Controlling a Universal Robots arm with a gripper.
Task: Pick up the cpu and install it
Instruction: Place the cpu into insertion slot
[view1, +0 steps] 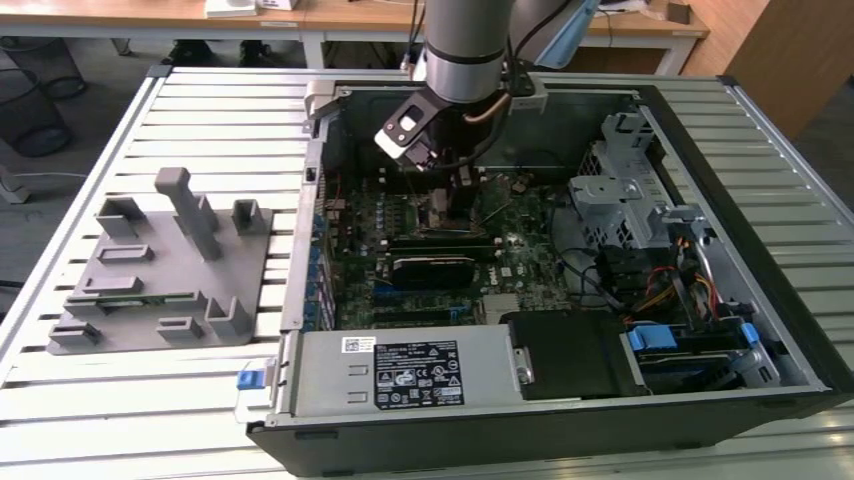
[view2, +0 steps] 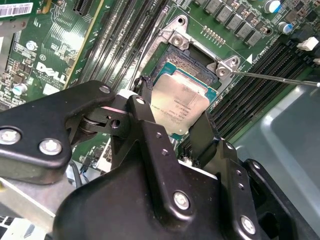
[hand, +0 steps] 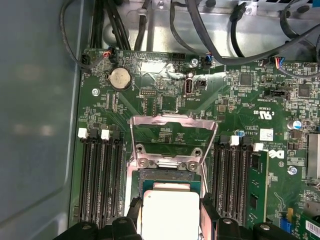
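Since the computer case (view1: 534, 430) lies on its side with the cover off on the slatted table (view1: 200, 110), the motherboard (view1: 527, 225) faces upward and the arm can come straight down onto it. A grey fixture tray (view1: 160, 270) sits on the table well apart from the work, at the exterior view's left of the case. In the first wrist view the socket (hand: 172, 165) lies between two banks of memory slots (hand: 100, 175). Its metal retaining frame (hand: 172, 130) stands folded open on the far side, which leaves the seat uncovered for the chip. The cpu (view2: 177, 107) is directly over that socket, silver top up and roughly square to the opening. Whether it is seated or a touch above I cannot tell. The gripper (hand: 171, 210) is clamped on it, jaws drawn in only as wide as the chip. One finger (view2: 147, 115) presses each of two opposite edges, a hold that, I judge, keeps the chip level and its faces untouched.
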